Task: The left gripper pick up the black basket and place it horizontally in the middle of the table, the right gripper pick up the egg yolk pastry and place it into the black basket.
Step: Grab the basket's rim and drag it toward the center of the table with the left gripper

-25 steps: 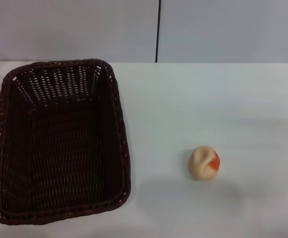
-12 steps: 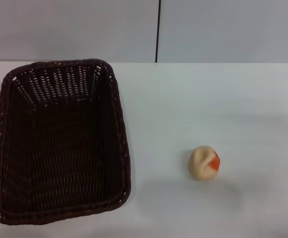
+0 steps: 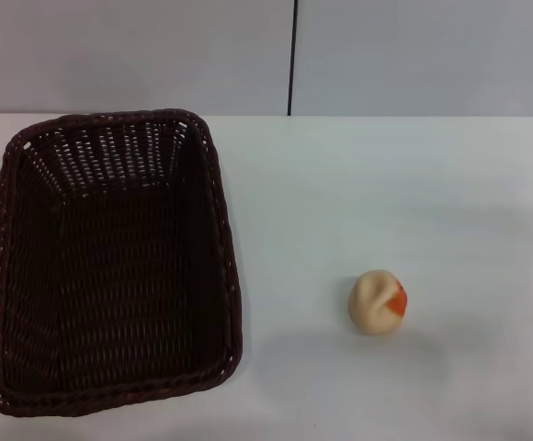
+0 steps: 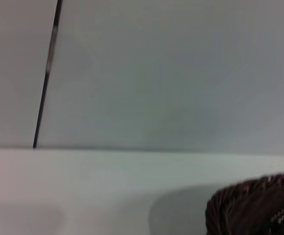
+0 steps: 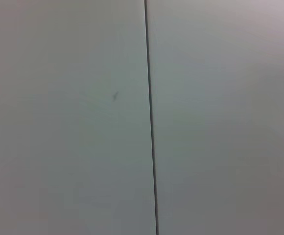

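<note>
basket (image 3: 110, 266) — table's (image 3: 386, 184) left side, long axis running near-to-far, not yet horizontal | pastry (image 3: 377, 301) — right of it, well apart, orange patch facing right | change — nothing shifted over the past second; task unstarted | grippers — neither in view, grip state cannot be told | wall seam (image 3: 292, 55) — behind

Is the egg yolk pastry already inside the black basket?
No, the egg yolk pastry sits on the bare table, apart from the black basket and to its right.
</note>
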Motion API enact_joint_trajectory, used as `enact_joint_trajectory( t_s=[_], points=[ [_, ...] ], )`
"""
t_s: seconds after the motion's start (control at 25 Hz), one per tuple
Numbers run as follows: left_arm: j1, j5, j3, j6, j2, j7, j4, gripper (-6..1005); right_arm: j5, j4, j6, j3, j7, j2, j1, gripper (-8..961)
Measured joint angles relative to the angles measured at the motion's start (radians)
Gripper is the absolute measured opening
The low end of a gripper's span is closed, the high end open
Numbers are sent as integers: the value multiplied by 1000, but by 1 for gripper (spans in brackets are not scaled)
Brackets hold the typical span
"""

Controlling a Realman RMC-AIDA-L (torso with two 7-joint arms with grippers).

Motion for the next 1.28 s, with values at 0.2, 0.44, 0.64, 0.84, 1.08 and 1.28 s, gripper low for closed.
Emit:
enact_joint_trajectory(
  t_s=[0.2, 0.44, 0.64, 0.84, 1.08, 1.28],
  points=[
    [-37, 108, 9, 42, -24, -17, 23, 774, 0, 0, 0, 1, 0, 0, 1, 624],
    [-55, 146, 17, 90, -48, -40, 68, 770, 10, 0, 2, 1, 0, 0, 2, 625],
    [-63, 151, 31, 122, -56, -65, 84, 766, 11, 0, 2, -1, 0, 0, 5, 625],
    [-55, 159, 110, 115, -58, -128, 85, 762, 11, 0, 2, -6, 0, 0, 7, 624],
    [-54, 182, 160, 82, -61, -172, 78, 758, 11, -5, 2, -8, 10, 0, 10, 625],
    [-55, 204, 201, 50, -62, -193, 42, 754, 10, -30, 0, -9, 55, -2, 15, 624]
  ],
)
